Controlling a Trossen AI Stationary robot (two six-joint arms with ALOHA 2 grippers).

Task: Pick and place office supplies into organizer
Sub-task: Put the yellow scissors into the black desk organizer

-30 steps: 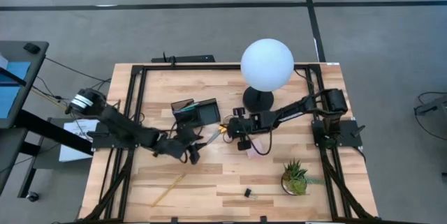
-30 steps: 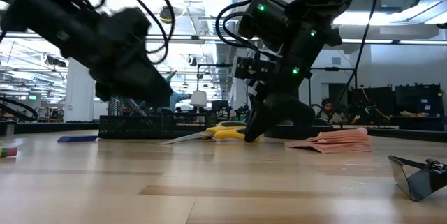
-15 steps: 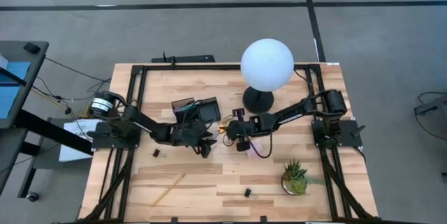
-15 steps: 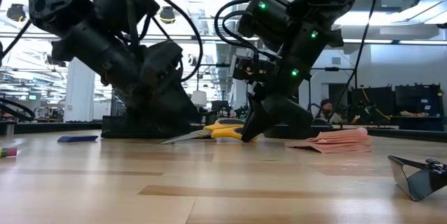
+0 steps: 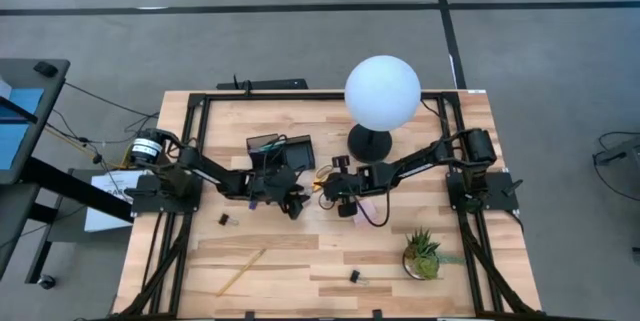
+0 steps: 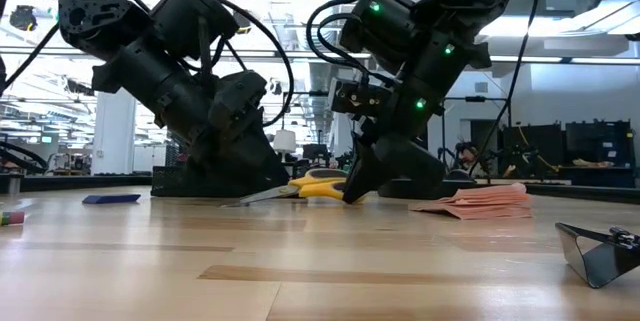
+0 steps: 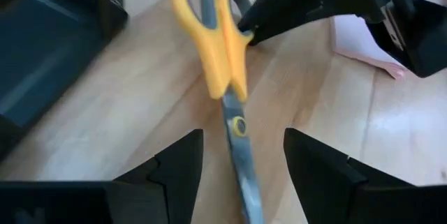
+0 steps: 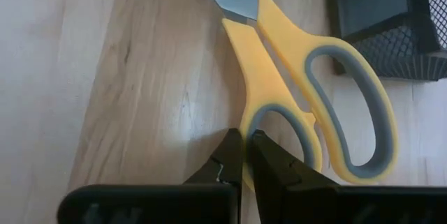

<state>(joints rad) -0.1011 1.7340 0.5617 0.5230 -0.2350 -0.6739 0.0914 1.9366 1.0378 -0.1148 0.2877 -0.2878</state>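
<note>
The yellow-handled scissors [image 5: 316,181] lie flat on the wooden table just right of the black organizer [image 5: 281,152]. My left gripper [image 7: 243,133] is open and low over the table. Its fingers stand on either side of the scissors' blades [image 7: 241,154] and do not visibly touch them. My right gripper [image 8: 243,140] is shut, with its tips at the scissors' handle end [image 6: 330,189]. The pink sticky-note pad [image 6: 480,201] lies on the table beside the right gripper. My right gripper has its shut fingertips [image 8: 234,155] against the outer rim of the scissors' smaller handle loop [image 8: 260,116]. The fingers slant down from the table's right side, with their tips at the table top [image 6: 352,197]. The scissors lie flat on the table.
The white globe lamp [image 5: 382,92] and its round black base [image 5: 369,143] stand behind the right arm. A green potted plant [image 5: 422,254] is at the near right. A yellow pencil [image 5: 241,271] and two black clips [image 5: 354,276] [image 5: 225,219] lie near the front.
My left gripper has swung from the near left toward the scissors and the organizer, coming low over the blades with its fingers open. A black clip now shows where the left arm was. My right gripper and the scissors have kept still.
</note>
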